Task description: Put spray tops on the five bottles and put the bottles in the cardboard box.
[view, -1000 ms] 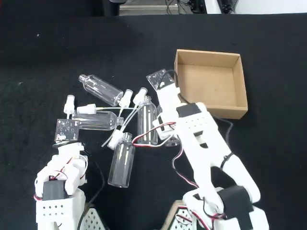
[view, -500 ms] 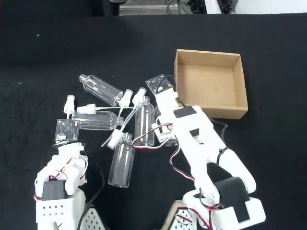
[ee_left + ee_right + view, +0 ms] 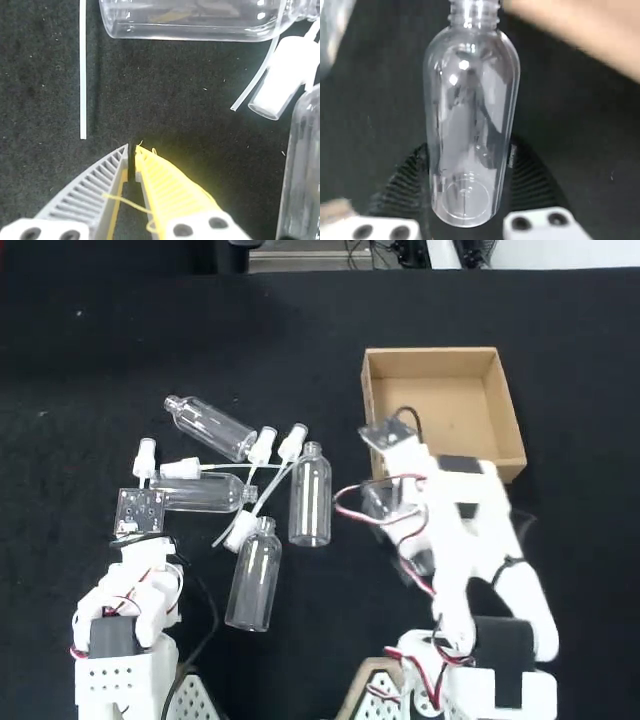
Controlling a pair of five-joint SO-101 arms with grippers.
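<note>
A: Status, right gripper point(image 3: 467, 157)?
B: Clamped low on clear bottle point(image 3: 470, 100), neck bare, close to cardboard box point(image 3: 440, 358). Left gripper point(image 3: 132, 150) closed, empty, near a loose spray top point(image 3: 280, 87).
A: Handling notes?
B: Smooth, rounded, thin plastic; likely slippery. Grip firmly without crushing. Hold threaded neck steady and accessible. Fit white top, tube first, before boxing.

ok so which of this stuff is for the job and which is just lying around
Job: four loose clear plastic bottles, fifth clear plastic bottle in the right gripper, white spray tops, brown cardboard box.
Lying about: black table cloth, dark cables beyond its far edge.
</note>
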